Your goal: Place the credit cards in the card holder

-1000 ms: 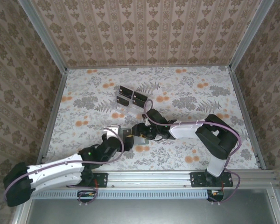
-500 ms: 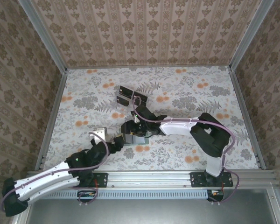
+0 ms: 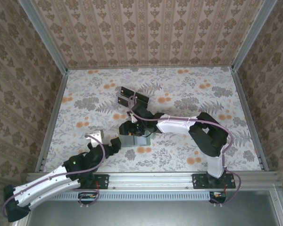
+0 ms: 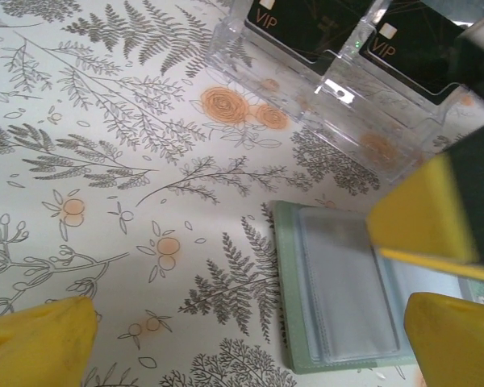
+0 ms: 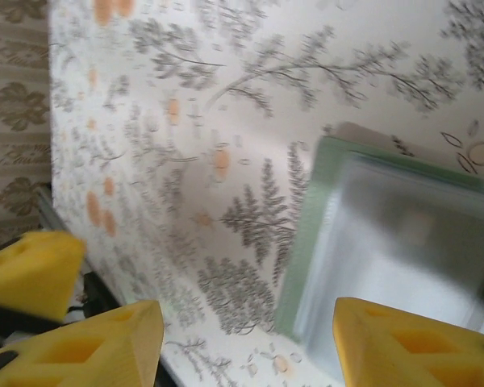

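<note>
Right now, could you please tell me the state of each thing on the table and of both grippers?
Card holder: lying flat, clear pocket up, no card seen inside.
Cards: standing in the rack.
Rack: upright, holding at least three cards.
Left gripper: open wide, empty.
Right gripper: open above the card holder, empty.

The worktop wears a pale covering printed with grey ferns and small orange flowers, seen up close from the wrist cameras too. Toward its far middle stands a clear plastic rack with slots along it, its see-through ribs catching the light. Brown patterned wallpaper covers the walls on three sides, grey metal posts run up the corners, and a metal rail lines the near edge.
</note>
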Motion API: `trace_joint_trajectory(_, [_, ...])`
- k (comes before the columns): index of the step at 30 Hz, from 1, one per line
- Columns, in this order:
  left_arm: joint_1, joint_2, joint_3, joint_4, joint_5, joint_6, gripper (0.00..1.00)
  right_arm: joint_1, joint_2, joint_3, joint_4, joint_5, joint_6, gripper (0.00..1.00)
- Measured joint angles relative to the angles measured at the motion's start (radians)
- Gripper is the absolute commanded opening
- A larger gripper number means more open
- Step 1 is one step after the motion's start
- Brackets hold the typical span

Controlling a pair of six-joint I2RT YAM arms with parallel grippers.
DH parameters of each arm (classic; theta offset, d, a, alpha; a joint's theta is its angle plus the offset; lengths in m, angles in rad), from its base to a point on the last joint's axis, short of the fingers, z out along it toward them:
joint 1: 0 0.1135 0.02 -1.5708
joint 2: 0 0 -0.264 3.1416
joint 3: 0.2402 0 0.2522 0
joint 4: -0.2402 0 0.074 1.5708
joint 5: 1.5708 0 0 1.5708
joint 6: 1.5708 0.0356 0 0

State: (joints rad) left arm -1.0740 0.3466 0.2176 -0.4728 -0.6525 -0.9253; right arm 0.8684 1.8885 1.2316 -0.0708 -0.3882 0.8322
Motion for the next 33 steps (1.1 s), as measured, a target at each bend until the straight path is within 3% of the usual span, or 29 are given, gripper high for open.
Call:
trace_joint_trajectory(6, [0.094, 0.023, 0.0, -0.011, 0.051, -0.002, 1.0, -0.067, -0.117, 0.154, -0.182, 0.059, -0.187, 0.59])
trace_joint_trajectory(12, [0.258, 0.138, 0.026, -0.006, 0.182, 0.031, 1.0, -0.14, -0.129, 0.334, -0.38, 0.211, -0.4, 0.55])
trace_joint_trajectory(18, [0.418, 0.325, 0.13, 0.029, 0.334, 0.105, 1.0, -0.146, -0.019, 0.502, -0.555, 0.342, -0.581, 0.46])
trace_joint_trajectory(23, [0.51, 0.493, 0.216, 0.055, 0.446, 0.169, 1.0, -0.145, 0.101, 0.623, -0.646, 0.403, -0.694, 0.44])
trace_joint_trajectory(33, [0.605, 0.621, 0.29, 0.053, 0.552, 0.239, 1.0, -0.145, 0.303, 0.846, -0.707, 0.452, -0.812, 0.42])
